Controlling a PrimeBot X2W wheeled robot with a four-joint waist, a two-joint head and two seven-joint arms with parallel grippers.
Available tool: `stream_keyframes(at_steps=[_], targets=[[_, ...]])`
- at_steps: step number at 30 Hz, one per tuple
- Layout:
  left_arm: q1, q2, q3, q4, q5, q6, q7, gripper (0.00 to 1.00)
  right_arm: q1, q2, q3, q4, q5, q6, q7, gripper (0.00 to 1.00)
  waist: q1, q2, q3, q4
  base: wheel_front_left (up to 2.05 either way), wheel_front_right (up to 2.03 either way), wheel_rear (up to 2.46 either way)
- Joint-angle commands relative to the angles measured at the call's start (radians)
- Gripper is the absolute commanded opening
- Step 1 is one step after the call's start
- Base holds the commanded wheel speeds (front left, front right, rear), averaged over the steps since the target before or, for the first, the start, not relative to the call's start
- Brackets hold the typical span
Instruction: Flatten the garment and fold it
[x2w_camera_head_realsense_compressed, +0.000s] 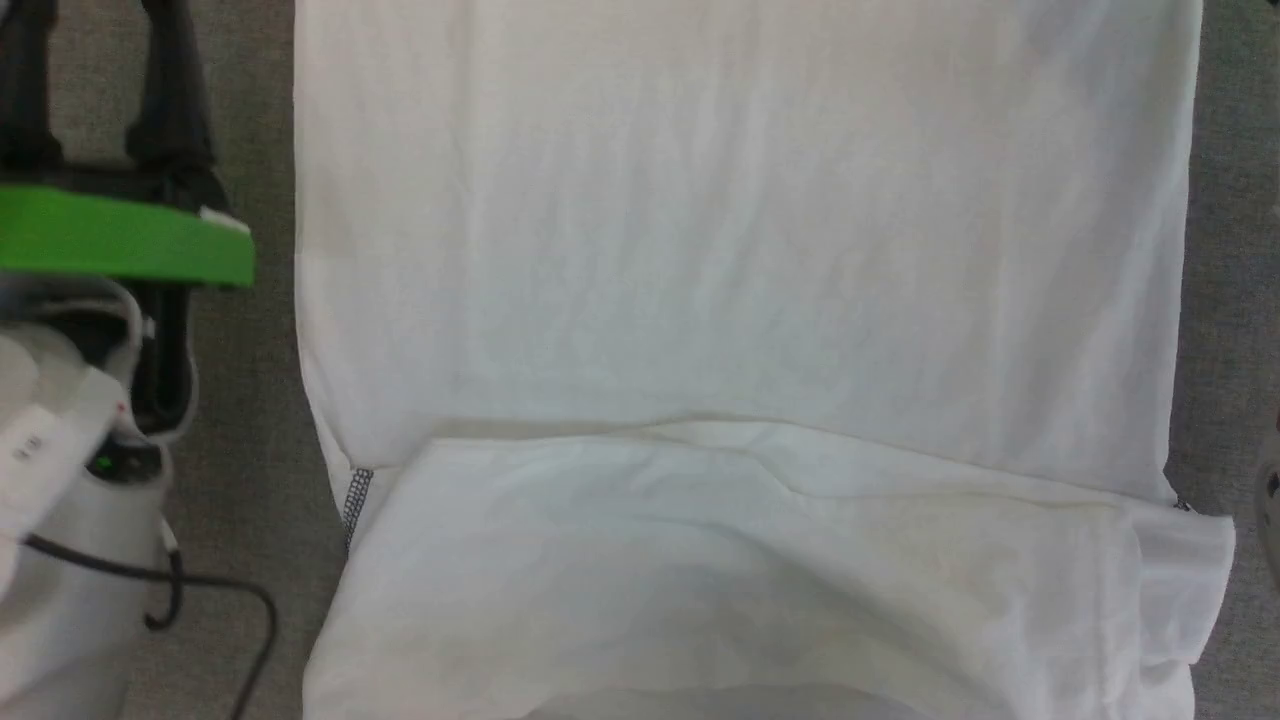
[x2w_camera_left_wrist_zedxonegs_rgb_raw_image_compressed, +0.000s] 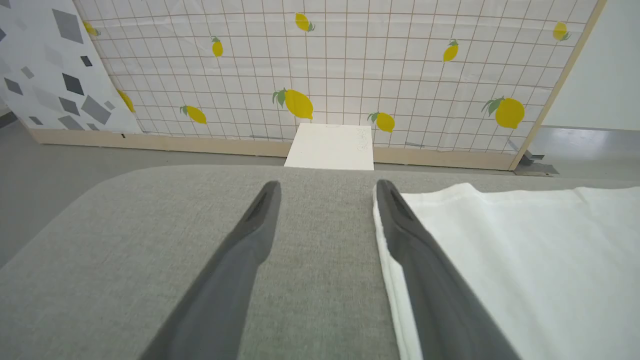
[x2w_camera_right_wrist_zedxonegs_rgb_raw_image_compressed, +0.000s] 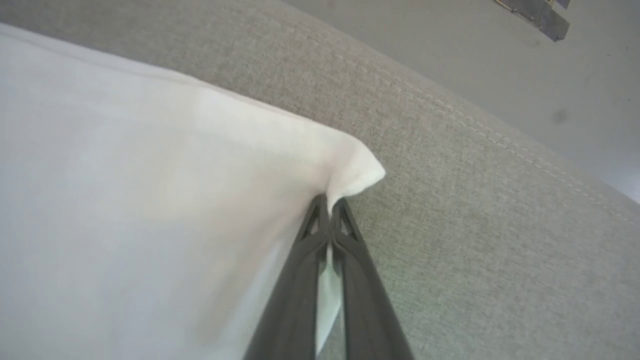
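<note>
Bench (x2w_camera_left_wrist_zedxonegs_rgb_raw_image_compressed: 125, 240): grey woven fabric top, corner rounded. White T-shirt (x2w_camera_head_realsense_compressed: 740, 250) lies spread flat on it, near part doubled over the rest. Bare grey strips of bench show along both sides of it.

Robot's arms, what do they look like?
The left gripper has long, dark grey fingers tapering to points. The right gripper shows little triangle holes near its tips. The left forearm is white, with a bright green band and black cable.
</note>
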Motion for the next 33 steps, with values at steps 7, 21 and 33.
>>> stream_keyframes(at_steps=[7,21,33], targets=[[-0.368,0.089,-0.067,0.171,-0.077,-0.079,0.376,1.0,0.032,0.004,0.018,-0.018,0.019,-0.001,-0.03,0.0,-0.0002,0.0,-0.007,-0.044,0.0,0.0,0.0],[-0.639,0.082,-0.241,0.467,-0.173,0.026,1.119,1.0,0.017,-0.001,0.091,-0.021,0.055,-0.001,-0.096,0.0,-0.0002,0.0,0.025,-0.101,0.0,0.0,0.0],[-0.658,0.108,-0.214,0.434,-0.104,0.027,0.922,0.0,-0.035,-0.017,0.066,-0.009,0.036,-0.001,-0.282,0.0,-0.0002,0.0,0.039,-0.105,0.0,0.0,0.0]])
